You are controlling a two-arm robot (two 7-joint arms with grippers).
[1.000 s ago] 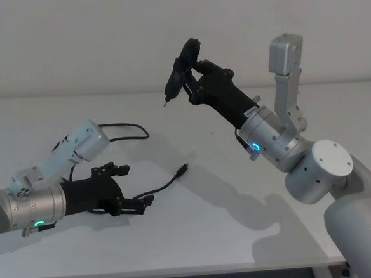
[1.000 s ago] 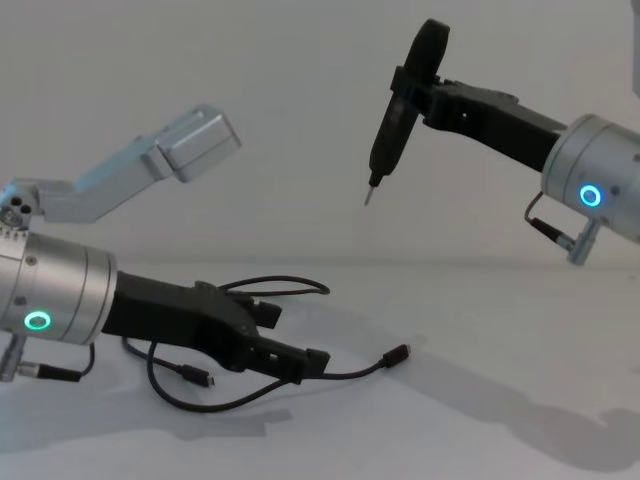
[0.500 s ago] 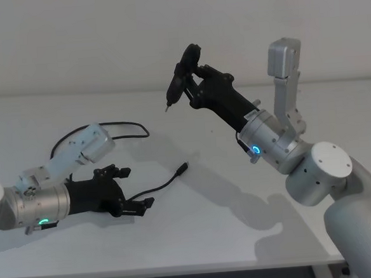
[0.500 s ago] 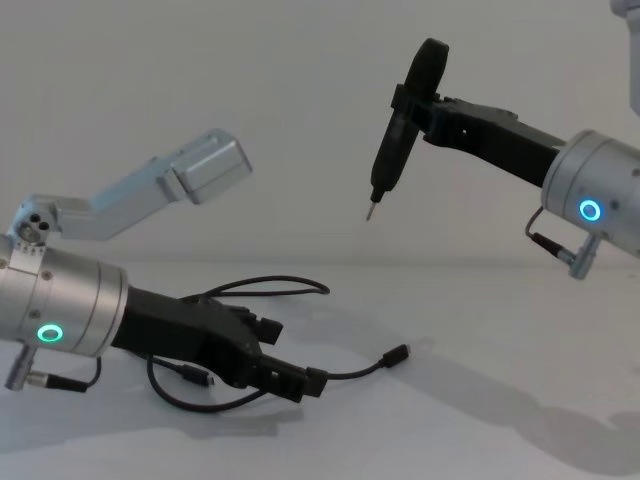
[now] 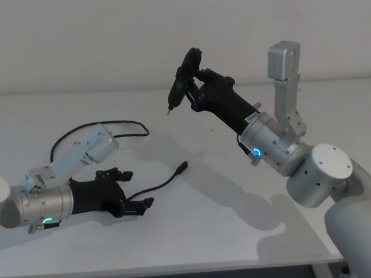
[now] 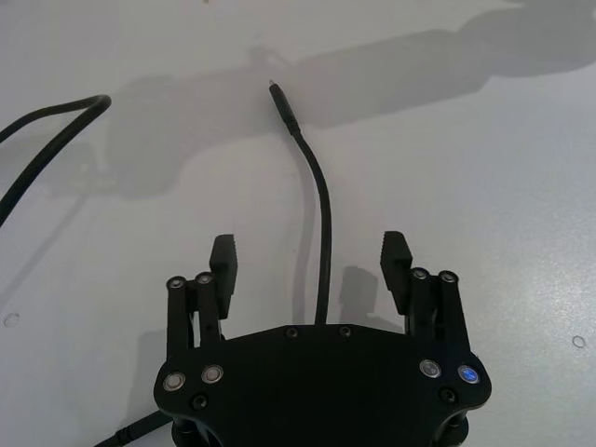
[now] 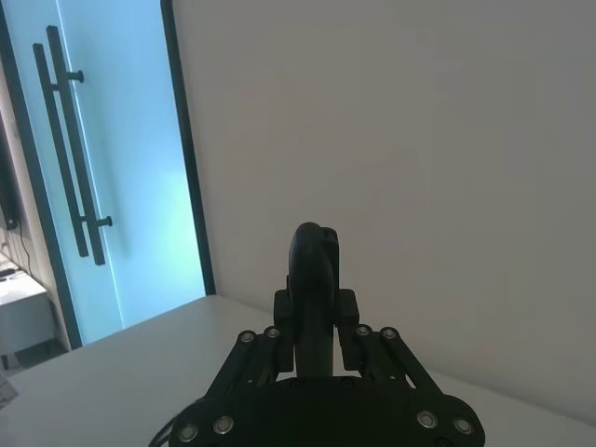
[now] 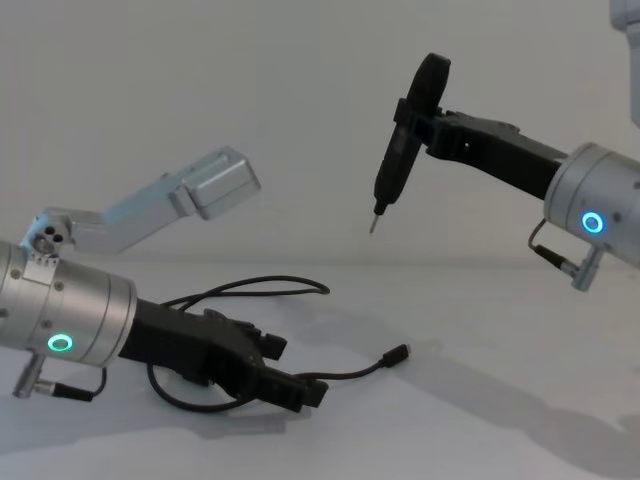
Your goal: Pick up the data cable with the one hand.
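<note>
White table (image 5: 243, 237) fills the lower half of the head view, w/ both arms over it. Right gripper (image 5: 192, 87) is parked up high, top mid of the frame, fingers closed tight on a black tool (image 5: 180, 83) w/ a thin metal tip; no job for it here. Left gripper (image 5: 134, 189), the one w/ the green ring, sits low in the lower left, close to the table top, fingers wide open. The data cable (image 6: 326, 214) lies flat on the table: a big loose loop at mid left behind the arm, then one long bit that runs to lower mid & ends in a small plug (image 5: 182, 168). In the left wrist view that long bit goes btw the two open fingers (image 6: 223, 251), approx in the middle, touching neither. So the step looks like close & lift. To do it well, I think: keep the cord mid gap, get the pads beside it & not on top, squeeze slow b/c a thin cord can slip under the tips, then lift straight up & watch the loop for snags. Can't tell if the tips touch the table. Writing: none I can read, no brand, no label; just small round screws & a tiny blue dot (image 6: 471, 375) on the left gripper body.
</note>
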